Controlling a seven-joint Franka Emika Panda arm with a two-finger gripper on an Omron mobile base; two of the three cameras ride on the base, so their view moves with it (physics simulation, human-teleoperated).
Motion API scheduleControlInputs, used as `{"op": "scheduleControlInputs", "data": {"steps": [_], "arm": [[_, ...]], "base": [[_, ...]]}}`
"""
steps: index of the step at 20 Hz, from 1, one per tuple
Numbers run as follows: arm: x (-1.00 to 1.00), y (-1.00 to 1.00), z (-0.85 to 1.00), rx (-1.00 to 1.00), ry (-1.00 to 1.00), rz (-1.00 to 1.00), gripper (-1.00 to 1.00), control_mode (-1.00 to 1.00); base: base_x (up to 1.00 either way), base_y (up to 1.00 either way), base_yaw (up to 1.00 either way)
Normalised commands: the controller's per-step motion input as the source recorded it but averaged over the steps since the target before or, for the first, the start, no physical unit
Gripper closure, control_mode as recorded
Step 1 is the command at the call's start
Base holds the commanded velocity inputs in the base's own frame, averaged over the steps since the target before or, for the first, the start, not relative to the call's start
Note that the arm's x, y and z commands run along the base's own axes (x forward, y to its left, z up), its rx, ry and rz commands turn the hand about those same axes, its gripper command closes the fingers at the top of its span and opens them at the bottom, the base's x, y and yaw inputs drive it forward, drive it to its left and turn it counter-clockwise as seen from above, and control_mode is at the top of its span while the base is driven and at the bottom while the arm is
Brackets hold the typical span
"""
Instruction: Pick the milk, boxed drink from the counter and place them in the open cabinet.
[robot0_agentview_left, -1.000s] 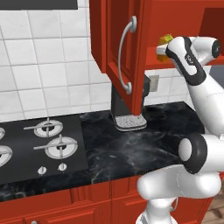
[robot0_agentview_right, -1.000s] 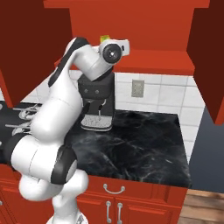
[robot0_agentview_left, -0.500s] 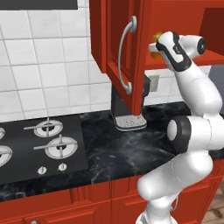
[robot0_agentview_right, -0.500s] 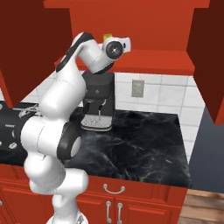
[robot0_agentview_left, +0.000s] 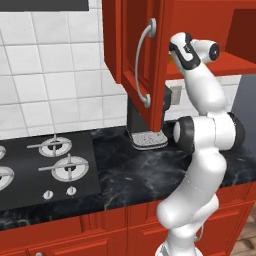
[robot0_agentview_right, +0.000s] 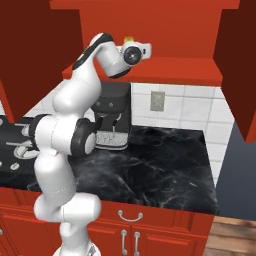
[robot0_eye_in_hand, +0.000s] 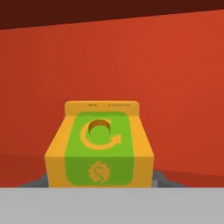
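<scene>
**Operator:** Left base view — report arm position and clearances.

**Technician:** The arm rises from the counter (robot0_agentview_left: 150, 175) edge and reaches up to the open cabinet (robot0_agentview_left: 220, 62). The hand sits above shelf level, just right of the open door (robot0_agentview_left: 137, 55), whose lower corner hangs above the coffee machine (robot0_agentview_left: 145, 127). A sliver of yellow shows beside the wrist, too small to identify from here. Free counter lies in front of the machine, bounded on the left by the stove (robot0_agentview_left: 45, 170).

**Operator:** Right base view?

**Technician:** The hand is above the front lip of the cabinet shelf. A small yellow-green tip — the boxed drink (robot0_agentview_right: 129, 39) — shows just above the wrist. To the right of the hand the shelf front runs bare to the cabinet's far side. Below, the counter surface right of the coffee machine is open up to its right-hand edge.

**Operator:** Hand view — end effector state and load?

**Technician:** The gripper (robot0_eye_in_hand: 99, 183) is clamped on the boxed drink: the carton's orange sides and green top panel stand directly ahead, with the dark fingers (robot0_eye_in_hand: 159, 178) touching its left and right flanks at the base of the view. Beyond the carton the red rear wall of the cabinet stands clear of it, and the red shelf floor is visible on both sides. A dark upper edge of the cabinet crosses the top of the view.
</scene>
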Motion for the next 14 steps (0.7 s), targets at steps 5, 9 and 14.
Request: {"op": "scheduleControlInputs", "data": {"steps": [5, 9, 14], "arm": [[0.61, 0.00, -0.04, 0.03, 0.00, -0.02, -1.00, -1.00], [0.13, 0.00, 0.00, 0.00, 0.13, -0.02, -1.00, -1.00], [-0.27, 0.00, 0.01, 0.00, 0.25, -0.08, -1.00, -1.00]], "base": [[0.00, 0.00, 0.00], [0.00, 0.00, 0.00], [0.00, 0.00, 0.00]]}}
